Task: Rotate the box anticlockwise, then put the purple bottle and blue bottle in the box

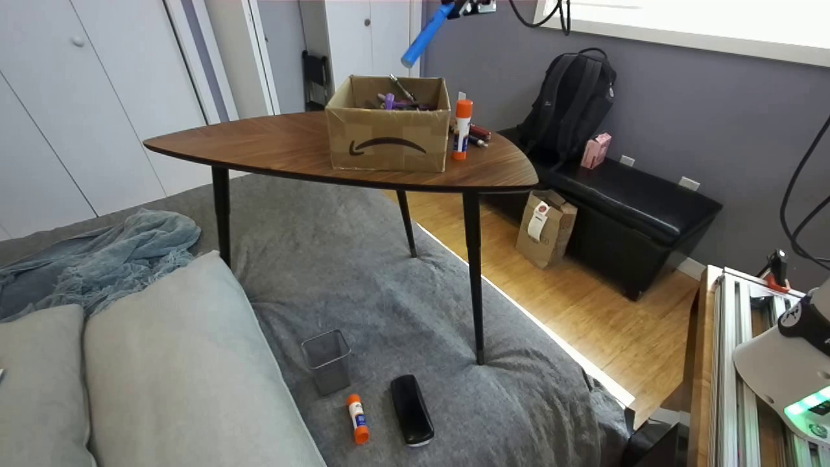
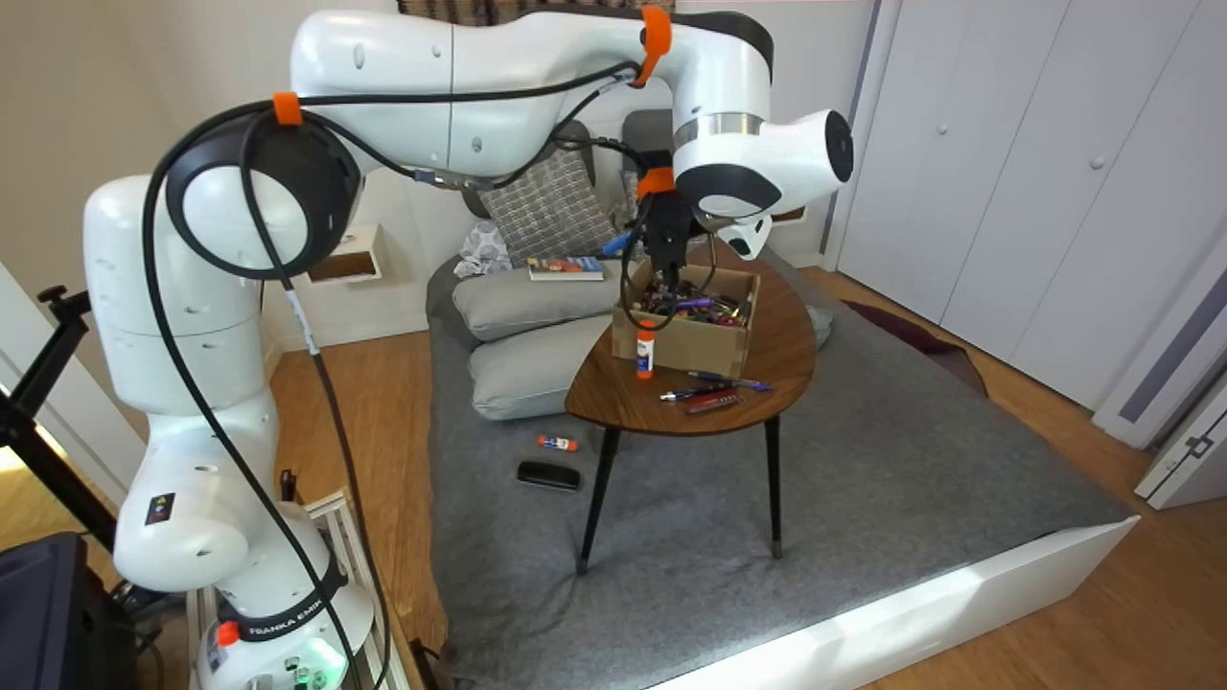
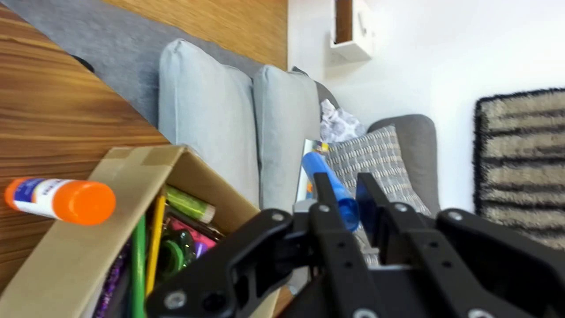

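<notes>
Your pincer (image 3: 343, 180) is closed down to the width of the blue bottle (image 1: 426, 37), gripping it near one end so that it juts out at a slant, higher than the open box (image 1: 389, 130) on the desk (image 1: 259, 139); whether squarely over the opening, you can't tell. Expect it to be light, stiff and probably smooth enough to swivel; a grip nearer its middle should steady it. It looks slim, straight-sided and plain bright blue, more marker than bottle.
</notes>
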`<state>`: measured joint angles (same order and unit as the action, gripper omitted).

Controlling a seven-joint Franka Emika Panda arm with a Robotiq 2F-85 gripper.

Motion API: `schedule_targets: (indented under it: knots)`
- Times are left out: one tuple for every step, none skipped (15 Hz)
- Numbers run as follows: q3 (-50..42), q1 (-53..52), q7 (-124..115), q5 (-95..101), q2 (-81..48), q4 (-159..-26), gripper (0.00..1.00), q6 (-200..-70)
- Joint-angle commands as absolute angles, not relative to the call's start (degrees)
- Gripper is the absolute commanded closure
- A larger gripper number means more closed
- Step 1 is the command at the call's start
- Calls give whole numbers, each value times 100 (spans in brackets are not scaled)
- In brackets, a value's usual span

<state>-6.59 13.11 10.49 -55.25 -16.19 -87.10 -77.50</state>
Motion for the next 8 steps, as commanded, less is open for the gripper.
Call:
schedule_targets:
  knots:
    - [-659,1324,702,-6518,-1895,-8625,95,-8357]
    - [-660,1305,633,-6734,-1947,-8659,95,-8621]
    - [-654,1289,566,-6920,-2015,-8666,95,-8835]
    - [-650,1261,522,-7001,-2096,-8638,95,-9005]
    - [-650,1224,452,-7020,-2159,-8630,95,-9168]
    - [-646,1190,377,-6969,-2232,-8594,95,-9261]
    - [-646,1152,283,-6904,-2277,-8597,95,-9378]
    - [-639,1124,180,-6812,-2338,-8565,95,-9399]
